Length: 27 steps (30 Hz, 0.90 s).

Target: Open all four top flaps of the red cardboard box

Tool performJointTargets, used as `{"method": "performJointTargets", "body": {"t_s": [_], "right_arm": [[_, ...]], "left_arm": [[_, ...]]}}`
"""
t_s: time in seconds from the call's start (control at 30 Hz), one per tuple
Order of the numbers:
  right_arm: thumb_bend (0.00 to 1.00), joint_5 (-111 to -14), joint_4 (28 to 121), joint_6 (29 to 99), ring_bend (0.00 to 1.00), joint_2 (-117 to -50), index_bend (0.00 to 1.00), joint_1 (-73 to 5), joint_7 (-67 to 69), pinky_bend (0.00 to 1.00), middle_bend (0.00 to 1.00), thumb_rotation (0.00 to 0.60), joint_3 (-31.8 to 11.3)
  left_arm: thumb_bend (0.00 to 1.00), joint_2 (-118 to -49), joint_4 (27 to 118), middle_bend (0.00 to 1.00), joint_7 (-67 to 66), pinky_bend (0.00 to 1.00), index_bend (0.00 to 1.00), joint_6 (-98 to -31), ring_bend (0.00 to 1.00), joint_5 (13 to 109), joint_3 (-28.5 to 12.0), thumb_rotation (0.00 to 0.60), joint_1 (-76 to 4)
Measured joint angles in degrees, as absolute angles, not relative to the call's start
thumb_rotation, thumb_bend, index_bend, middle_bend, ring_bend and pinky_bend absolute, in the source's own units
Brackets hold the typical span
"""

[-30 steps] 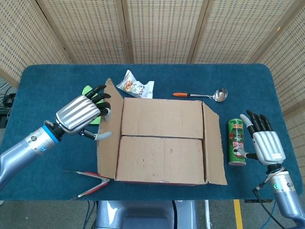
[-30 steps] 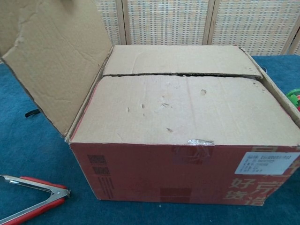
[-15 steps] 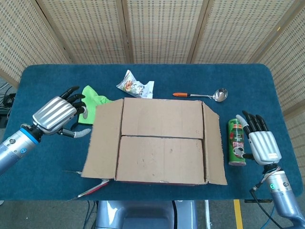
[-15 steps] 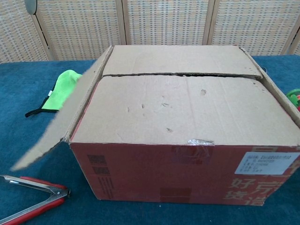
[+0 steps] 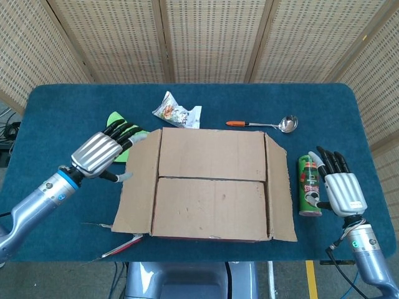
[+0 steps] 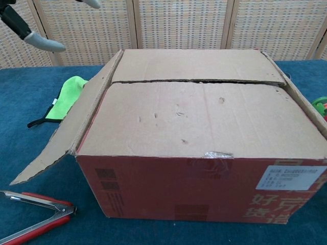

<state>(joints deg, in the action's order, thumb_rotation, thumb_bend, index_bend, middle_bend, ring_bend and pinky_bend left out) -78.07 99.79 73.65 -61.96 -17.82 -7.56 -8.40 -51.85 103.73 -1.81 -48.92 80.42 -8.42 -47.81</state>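
The left hand (image 5: 100, 154) has come back in toward the box since half a second ago, and the left side flap (image 5: 136, 182) now hangs a little less far outward. Nearest, red-handled pliers (image 6: 37, 218) lie on the table (image 5: 56, 112) beside the red cardboard box (image 6: 204, 190), which sits mid-table with its two long flaps (image 5: 212, 180) flat and closed and both side flaps folded out. The left hand is spread, holding nothing, its fingertips at the flap's far corner. The right hand (image 5: 340, 187), fingers apart and empty, stands just beside a green can (image 5: 309, 185). Farther back lie a green cloth (image 6: 66, 97), a snack packet (image 5: 177, 111) and a ladle (image 5: 268, 124).
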Motion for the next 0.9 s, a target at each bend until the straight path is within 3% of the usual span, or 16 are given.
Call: {"method": "performJointTargets", "body": {"t_s": [0.47, 0.9], "right_arm": [[0.16, -78.2, 99.0, 73.8, 0.00, -61.6, 0.00, -17.5, -6.3, 0.00, 0.00, 0.600, -8.3], [0.16, -78.5, 98.8, 74.3, 0.00, -61.1, 0.00, -17.1, -5.1, 0.00, 0.00, 0.600, -8.3]], "left_arm": [[0.24, -62.1, 103.3, 0.00, -13.5, 0.00, 0.00, -46.6, 0.00, 69.3, -11.7, 0.454, -53.6], [0.22, -69.2, 102.6, 0.00, -24.4, 0.00, 0.00, -47.9, 0.00, 61.1, -10.9, 0.458, -56.9]]}}
